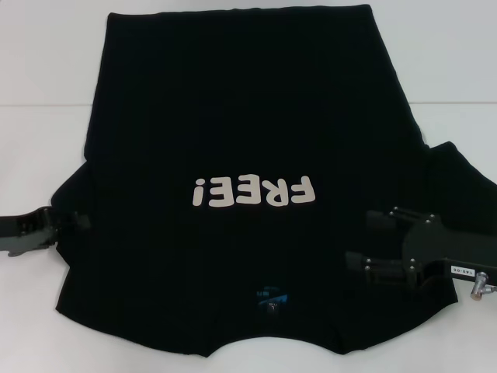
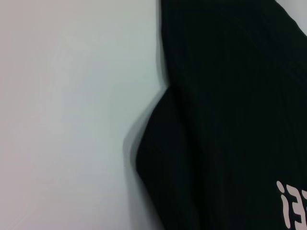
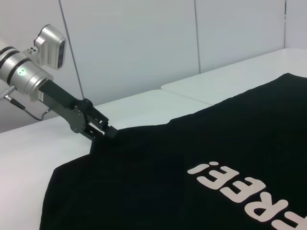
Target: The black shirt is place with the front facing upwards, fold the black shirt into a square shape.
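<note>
The left gripper [image 1: 78, 221] is reaching in from the robot's left and meeting the left sleeve edge of the large plain black short-sleeved cloth T-shirt [image 1: 241, 132]. In the right wrist view this same gripper [image 3: 106, 132] is showing its fingertips [image 3: 110, 132] still apart right at the cloth's edge, so it is not yet nipping the sleeve, though whether fabric actually sits between the tips cannot be told. The right gripper [image 1: 374, 241] is hovering over or resting on the shirt's right shoulder area, its two fingers [image 1: 380, 219] standing apart with a clear gap between them and nothing held.

The shirt is lying flat, front up, across the white table [image 1: 46, 93], with its collar and small blue neck label [image 1: 270, 298] nearest the robot, the hem at the far side, and the cream "FREE!" lettering [image 1: 254, 191] reading upside down from the head camera. No fold is showing yet.

Judging from this, the opening step is under way: securing the left sleeve. The next move is calling for the left fingers to close on the cloth, then the left arm moving the sleeve gently so the body is not dragged askew.
</note>
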